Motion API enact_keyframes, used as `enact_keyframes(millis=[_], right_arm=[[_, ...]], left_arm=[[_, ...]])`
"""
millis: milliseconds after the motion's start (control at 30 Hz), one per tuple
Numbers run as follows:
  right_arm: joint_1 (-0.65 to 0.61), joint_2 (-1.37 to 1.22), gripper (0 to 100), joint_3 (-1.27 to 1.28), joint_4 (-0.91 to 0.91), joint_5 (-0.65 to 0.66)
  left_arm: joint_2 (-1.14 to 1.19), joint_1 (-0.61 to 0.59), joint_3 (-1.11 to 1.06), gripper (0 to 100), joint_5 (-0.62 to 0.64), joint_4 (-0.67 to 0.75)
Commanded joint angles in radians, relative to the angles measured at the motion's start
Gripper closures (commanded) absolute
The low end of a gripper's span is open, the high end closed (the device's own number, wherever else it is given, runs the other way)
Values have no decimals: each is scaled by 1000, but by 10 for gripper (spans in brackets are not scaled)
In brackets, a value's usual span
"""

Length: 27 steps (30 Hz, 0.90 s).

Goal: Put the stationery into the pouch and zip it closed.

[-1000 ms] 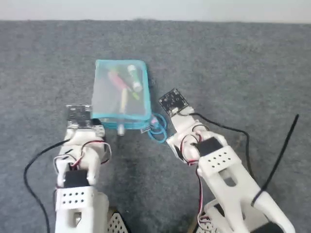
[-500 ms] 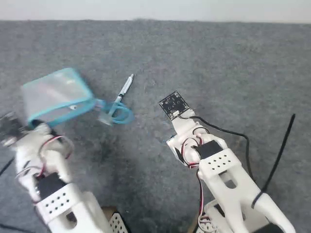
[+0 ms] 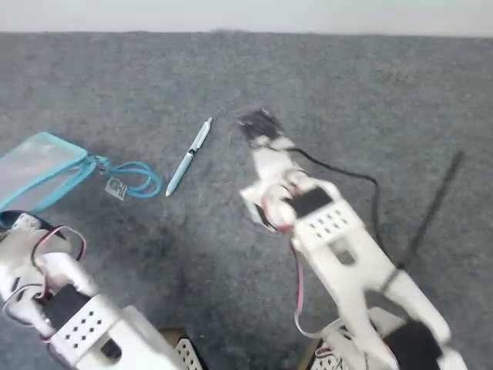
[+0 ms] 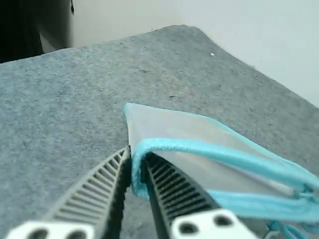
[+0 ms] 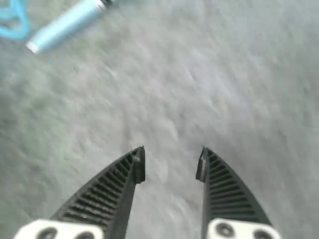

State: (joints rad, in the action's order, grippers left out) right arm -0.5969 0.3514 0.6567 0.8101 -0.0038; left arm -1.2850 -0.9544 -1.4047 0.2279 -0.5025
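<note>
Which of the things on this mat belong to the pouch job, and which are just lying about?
Belong to the job:
teal pouch, its edge pinched in the left tool
blue and white pen, on the grey mat outside the pouch
right tool, open above the mat

Just there:
blue cord loop trailing from the pouch
black cable on the right arm
the grey mat

One pouch (image 3: 35, 166), translucent with teal edging. One pen (image 3: 189, 156), pale blue and white, the single piece of stationery lying loose. One teal cord loop (image 3: 132, 173) at the pouch's end, carrying one small tag (image 3: 115, 188). Two white arms, side by side. Two grippers, one per arm: left gripper (image 4: 135, 162) and right gripper (image 5: 172, 162), two ribbed fingers on each, four fingers in all. One table (image 3: 370, 85), grey and carpet-like.
</note>
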Motion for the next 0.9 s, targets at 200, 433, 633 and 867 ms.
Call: enact_keyframes(millis=[200, 433, 633, 867], right_arm=[[-151, -401, 833, -540, -91, -354], [-170, -702, 833, -829, -84, -647], [-183, -912, 832, -970, -36, -721], [-179, -1052, 832, -1123, 22, -752]], left_arm=[[0, -14, 1, 988, -37, 58], [0, -12, 1, 988, -37, 57], [0, -12, 1, 988, -37, 57], [0, -3, 1, 988, -37, 55]])
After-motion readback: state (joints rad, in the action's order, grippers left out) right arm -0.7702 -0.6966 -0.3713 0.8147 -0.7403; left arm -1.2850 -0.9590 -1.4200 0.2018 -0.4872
